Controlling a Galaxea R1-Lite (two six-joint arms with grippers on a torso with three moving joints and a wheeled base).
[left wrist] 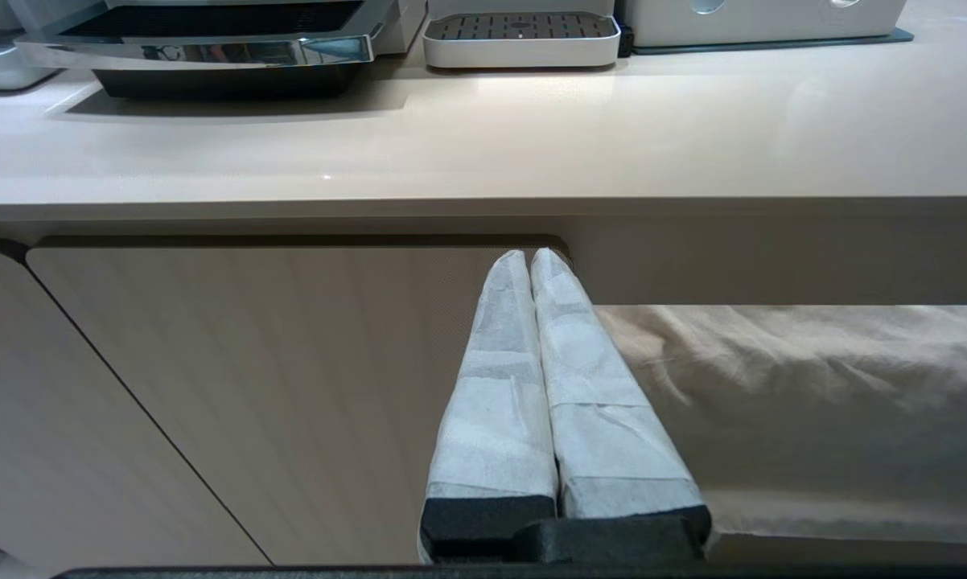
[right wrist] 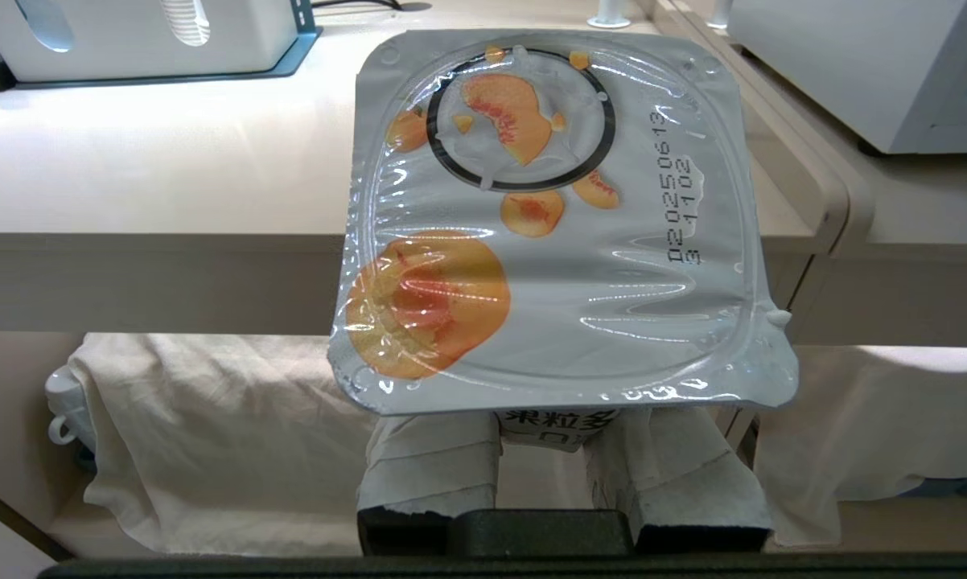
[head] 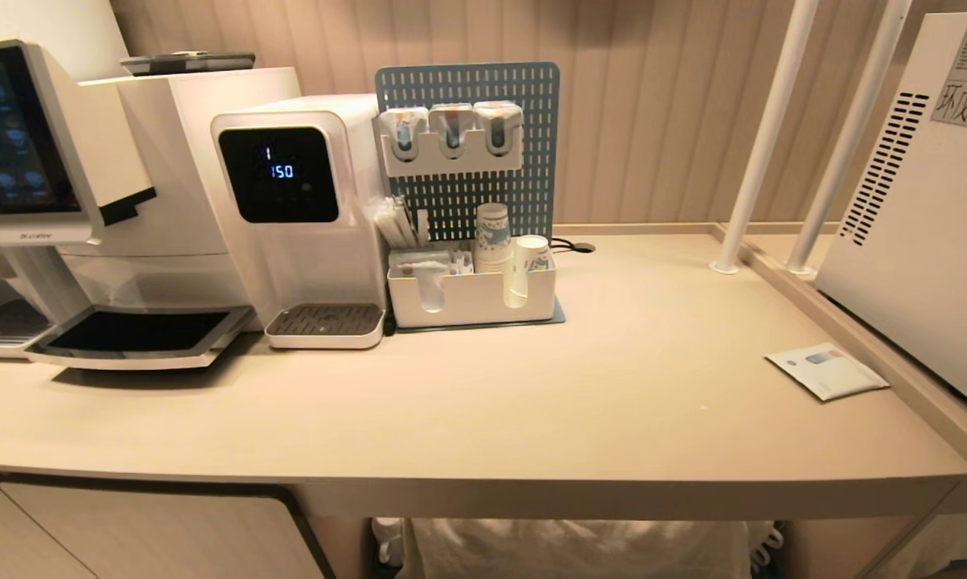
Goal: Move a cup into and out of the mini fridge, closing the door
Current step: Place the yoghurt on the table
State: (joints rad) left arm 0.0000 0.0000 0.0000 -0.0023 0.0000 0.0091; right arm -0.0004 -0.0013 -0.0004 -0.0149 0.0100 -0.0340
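Your right gripper (right wrist: 541,450), its fingers wrapped in white cloth, is clenched on the small white yogurt cup (right wrist: 560,221), gripping the body just under the wide flat foil lid printed with orange peach pieces. You hold the cup in the air just in front of the long beige countertop (right wrist: 162,177), below the level of its front edge, with crumpled white cloth (right wrist: 210,426) in the open space under the countertop behind it. Your left gripper (left wrist: 529,261) is pressed fully shut on nothing, its two wrapped fingers touching along their length; it also sits in front of the countertop, facing a pale wooden cabinet door (left wrist: 250,386) beneath it.

On the countertop you have a white water dispenser with a black display (head: 302,217) towards the left, and just right of it a white organiser tray holding blue-printed paper cups (head: 471,293). At the countertop's right end stands the boxy white mini fridge (head: 918,209), on a separate, slightly lower surface.
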